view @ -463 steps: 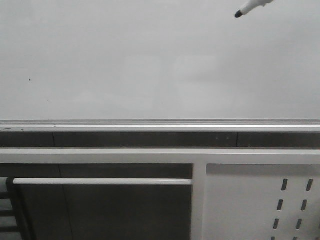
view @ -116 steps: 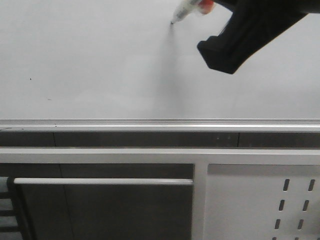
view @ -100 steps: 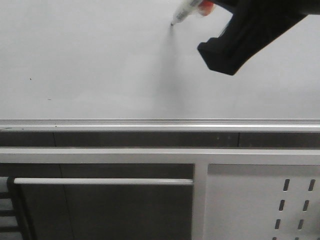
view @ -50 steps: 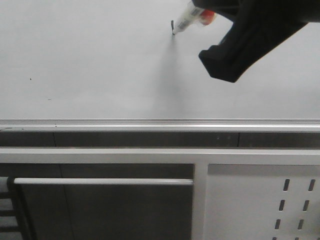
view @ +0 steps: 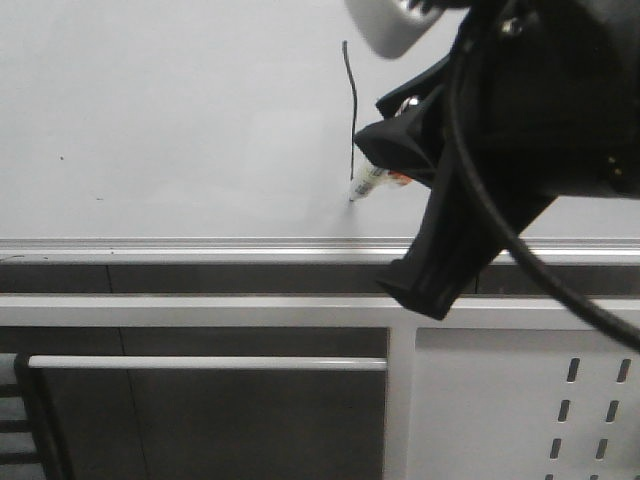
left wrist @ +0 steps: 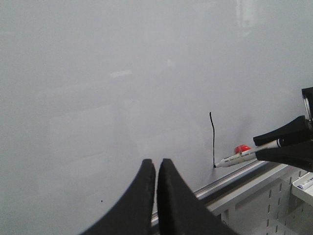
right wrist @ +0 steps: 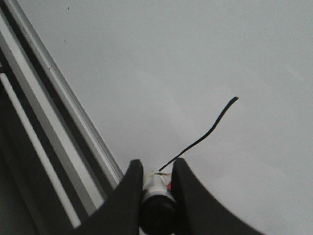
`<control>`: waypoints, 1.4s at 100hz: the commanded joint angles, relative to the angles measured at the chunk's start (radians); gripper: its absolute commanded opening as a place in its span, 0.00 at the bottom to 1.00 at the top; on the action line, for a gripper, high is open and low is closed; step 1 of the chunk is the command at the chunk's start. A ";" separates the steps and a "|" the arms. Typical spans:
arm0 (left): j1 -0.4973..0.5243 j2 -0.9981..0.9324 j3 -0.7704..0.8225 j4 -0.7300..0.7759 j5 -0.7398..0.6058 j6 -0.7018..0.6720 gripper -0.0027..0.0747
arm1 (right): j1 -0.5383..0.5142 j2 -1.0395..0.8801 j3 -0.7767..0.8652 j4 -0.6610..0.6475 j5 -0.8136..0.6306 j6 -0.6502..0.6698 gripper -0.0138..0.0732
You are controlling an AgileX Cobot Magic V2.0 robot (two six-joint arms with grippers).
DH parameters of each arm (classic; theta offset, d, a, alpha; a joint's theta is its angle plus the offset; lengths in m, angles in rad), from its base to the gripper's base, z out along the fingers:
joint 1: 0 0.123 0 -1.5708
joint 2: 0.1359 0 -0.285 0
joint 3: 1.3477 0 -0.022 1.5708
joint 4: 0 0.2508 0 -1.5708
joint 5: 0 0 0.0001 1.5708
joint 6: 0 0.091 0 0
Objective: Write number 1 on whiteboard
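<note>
Black wavy number 1 stroke (view: 350, 115) sits on glossy pale whiteboard (view: 180, 120). Right gripper (right wrist: 156, 183) clamps white marker pen (left wrist: 239, 157) mid-barrel (light, rigid, likely slippery); tip touching board. Left gripper (left wrist: 156, 169) closed, empty.

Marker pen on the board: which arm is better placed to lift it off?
The right. Its gripper holds the marker, tip at the stroke's lower end. The left gripper is shut and empty.
</note>
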 commanded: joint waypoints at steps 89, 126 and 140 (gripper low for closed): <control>-0.094 0.247 -0.251 -0.199 0.320 0.252 0.53 | 0.202 -0.346 -0.250 0.648 0.427 -0.007 0.10; -0.258 0.520 -0.382 -0.279 0.409 0.413 0.45 | 0.201 -0.306 -0.286 0.708 0.534 -0.007 0.10; -0.310 0.580 -0.405 -0.271 0.409 0.413 0.45 | 0.201 -0.306 -0.286 0.659 0.601 -0.007 0.10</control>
